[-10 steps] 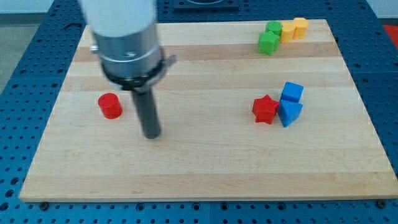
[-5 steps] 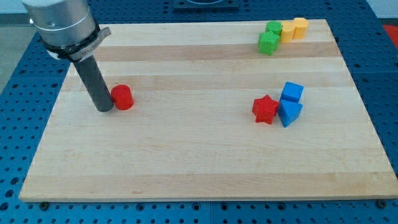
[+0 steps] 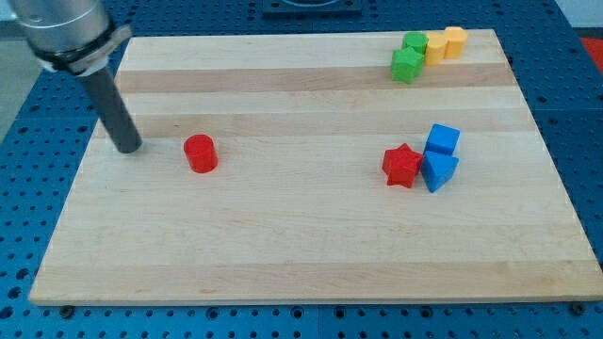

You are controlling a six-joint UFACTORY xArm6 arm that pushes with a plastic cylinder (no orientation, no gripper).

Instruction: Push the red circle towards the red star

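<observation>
The step in hand is to line up behind the red circle (image 3: 200, 153) for a push toward the red star (image 3: 401, 166). My tip (image 3: 127, 148) rests on the board at 9 o'clock from the circle, near it but apart, not touching. The star lies at about 3 o'clock from the circle, well apart, at the view's right side, with two blue blocks (image 3: 440, 157) touching or just beside it. In my judgement the next move is a straight push toward 3 o'clock, meeting the circle at the middle of its side so it does not slip away.

The rod leans a little, its upper part toward the view's top-left corner. There is no pincer on this arm, so nothing is grasped or released. Green blocks (image 3: 409, 56) and yellow blocks (image 3: 445, 44) stand far off at 2 o'clock.
</observation>
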